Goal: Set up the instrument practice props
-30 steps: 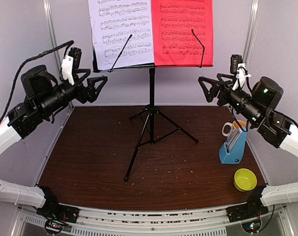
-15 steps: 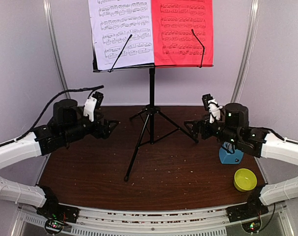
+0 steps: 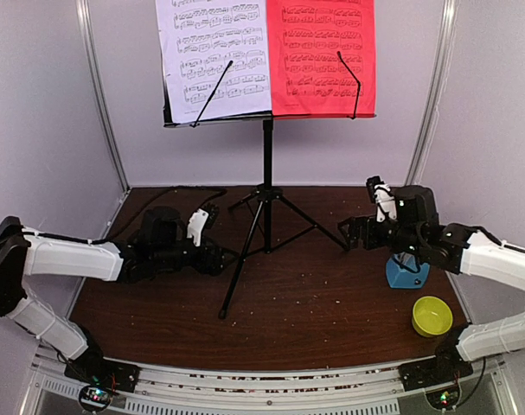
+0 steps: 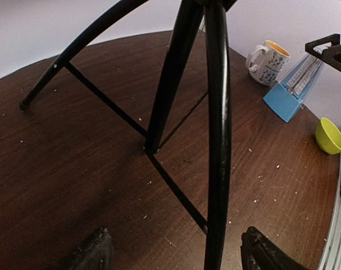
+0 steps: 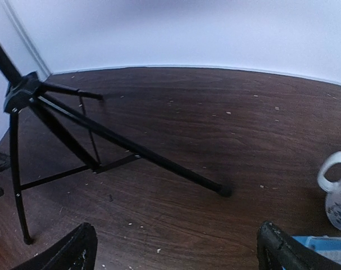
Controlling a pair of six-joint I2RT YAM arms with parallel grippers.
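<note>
- Stand [image 3: 266,173], starting at its near leg: your left gripper [image 4: 176,253] lies low on the left of the table [image 3: 158,320]. Its fingers are spread wide to either side of that leg. Neither finger touches it and nothing is held, which looks like a pose for steadying or nudging the tripod.
- The stand itself is upright at mid-table, toward the far wall. Its three legs are splayed, so it carries the sheets without help.
- The white sheet [image 3: 214,56] fills the left half of its shelf and the red sheet [image 3: 321,56] the right, with their edges meeting. A thin clip [image 3: 212,93] crosses each one and holds it flat.
- Your right gripper [image 5: 178,253] hangs low just right of the stand's right foot. It is fully spread, empty, and faces the tripod.
- The metronome [image 4: 288,93] sits on the table's right side, partly hidden under your right arm. The mug [image 4: 267,62] is just beyond it and the bowl [image 3: 432,316] is nearer you.
</note>
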